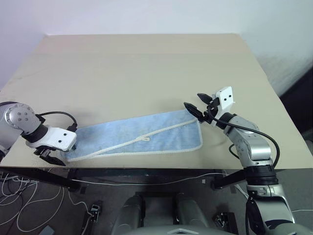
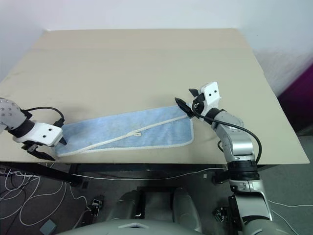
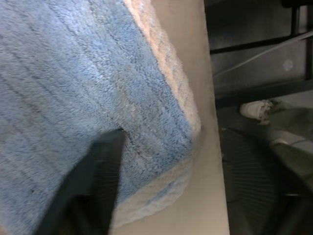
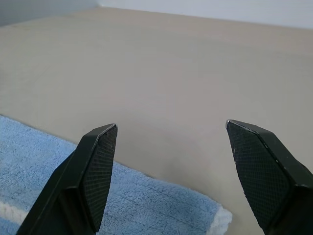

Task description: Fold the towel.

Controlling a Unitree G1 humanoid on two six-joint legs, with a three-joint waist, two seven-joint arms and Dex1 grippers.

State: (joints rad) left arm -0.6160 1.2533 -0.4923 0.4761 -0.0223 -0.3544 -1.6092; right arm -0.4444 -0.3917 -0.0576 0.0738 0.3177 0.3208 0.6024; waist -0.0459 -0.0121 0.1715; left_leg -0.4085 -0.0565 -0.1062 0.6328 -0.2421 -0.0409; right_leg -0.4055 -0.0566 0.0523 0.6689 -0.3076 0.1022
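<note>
At its far edge, the beige table (image 1: 146,68) meets white wall (image 1: 146,14).

Robot test room or lab, not home. Plain beige surface (image 1: 146,73) on dark metal frame (image 1: 44,177), set against bare white wall (image 1: 146,14). Grey floor (image 1: 29,210) under it with loose white cables (image 1: 12,193) and small dark devices (image 1: 94,209). One towel (image 1: 142,137) lies on surface.

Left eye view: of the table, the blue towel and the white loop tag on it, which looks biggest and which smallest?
1. table, by far the largest.
2. towel, a long strip along the table's near edge.
3. loop tag, tiny, near the towel's middle.
</note>
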